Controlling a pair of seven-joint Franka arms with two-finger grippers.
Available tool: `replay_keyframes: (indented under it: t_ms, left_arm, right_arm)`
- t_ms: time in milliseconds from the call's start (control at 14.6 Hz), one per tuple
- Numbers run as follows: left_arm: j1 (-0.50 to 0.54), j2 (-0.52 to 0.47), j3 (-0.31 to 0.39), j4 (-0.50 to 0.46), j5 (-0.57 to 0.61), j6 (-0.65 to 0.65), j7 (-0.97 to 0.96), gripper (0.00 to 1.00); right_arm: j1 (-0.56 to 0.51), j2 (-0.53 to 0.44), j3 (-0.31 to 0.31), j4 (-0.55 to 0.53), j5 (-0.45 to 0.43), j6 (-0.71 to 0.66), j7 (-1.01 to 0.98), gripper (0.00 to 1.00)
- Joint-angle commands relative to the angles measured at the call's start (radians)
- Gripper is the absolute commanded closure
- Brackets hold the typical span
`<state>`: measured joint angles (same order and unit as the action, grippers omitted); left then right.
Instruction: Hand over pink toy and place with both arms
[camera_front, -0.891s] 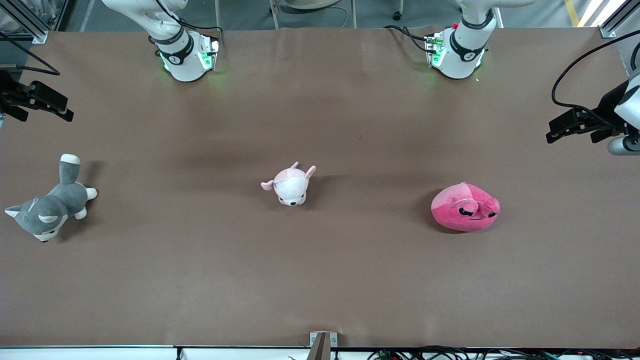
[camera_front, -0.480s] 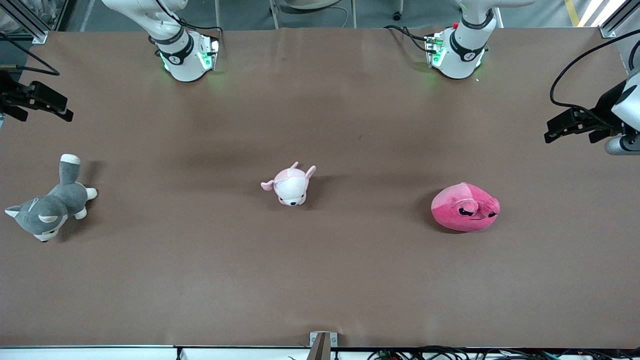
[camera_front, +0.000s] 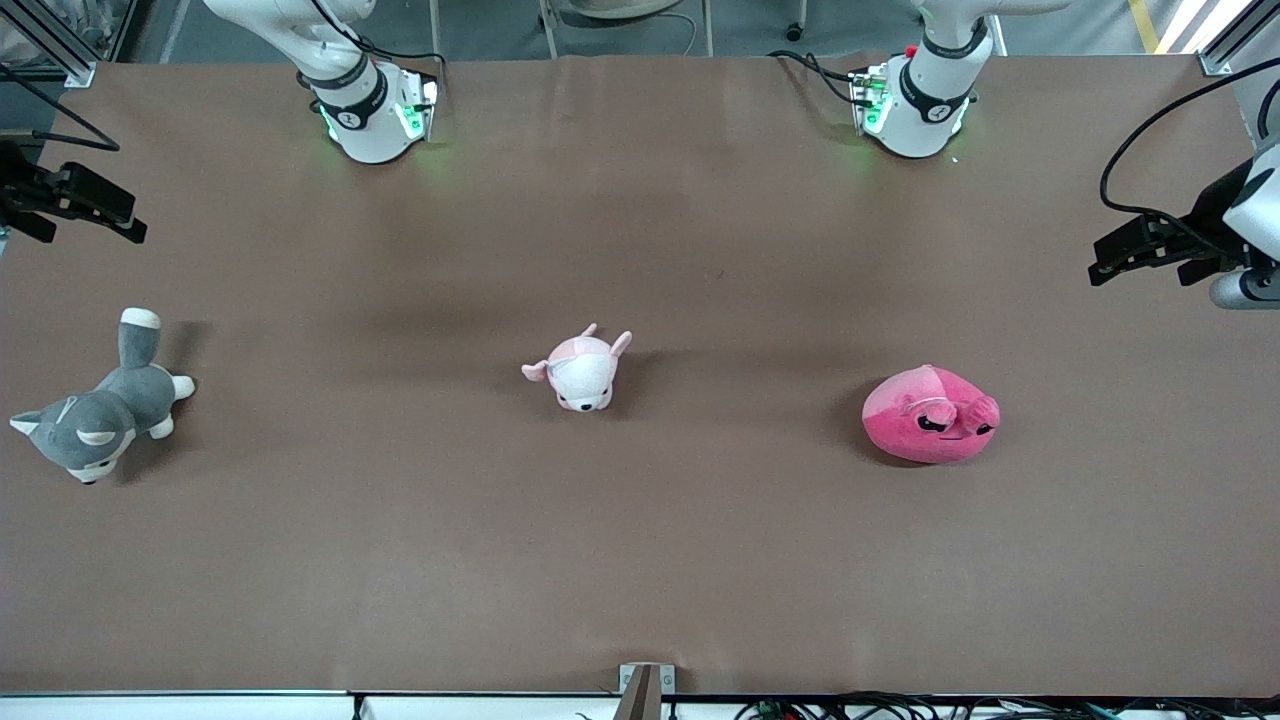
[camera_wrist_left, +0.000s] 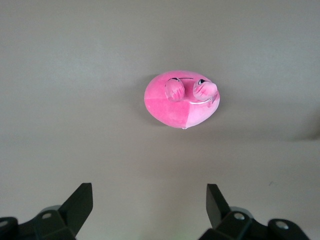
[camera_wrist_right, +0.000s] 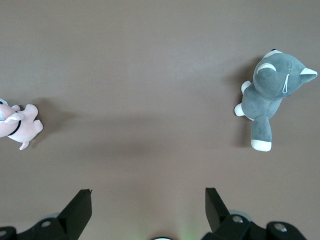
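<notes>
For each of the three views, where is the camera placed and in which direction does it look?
Front view: high across the table, facing both bases; shows the left gripper, right gripper, pink toy, pale pink plush and husky plush.
Left wrist view: looks down past open fingers at the pink toy, shared with the front view.
Right wrist view: looks down past open fingers at the husky plush.

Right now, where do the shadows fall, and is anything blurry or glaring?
Front view: soft shadows sit beside the pink toy, pale pink plush and husky plush; green lights glow at both bases. Left wrist view: the toy looks sharp, the table washed-out grey. Right wrist view: evenly lit, no glare.
</notes>
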<state>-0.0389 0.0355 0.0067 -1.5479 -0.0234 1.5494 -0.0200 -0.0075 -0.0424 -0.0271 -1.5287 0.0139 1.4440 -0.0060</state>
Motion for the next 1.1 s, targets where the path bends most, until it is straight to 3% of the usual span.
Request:
replay_keyframes:
  t_ms: [0,480,1029]
  left_arm:
    - [0.004,0.023,0.001,-0.003,-0.009,-0.014,0.005,0.00]
    - [-0.006,0.216,0.002,-0.009,-0.010,0.046,-0.009,0.00]
    - [-0.009,0.342,-0.002,-0.110,-0.039,0.283,-0.090,0.00]
  right_arm:
    - [-0.005,-0.019,0.004,-0.019,-0.017,0.003,-0.006,0.00]
    - [-0.008,-0.016,0.004,-0.004,-0.020,0.001,-0.003,0.00]
    - [-0.009,-0.007,0.003,-0.004,-0.022,0.016,0.003,0.00]
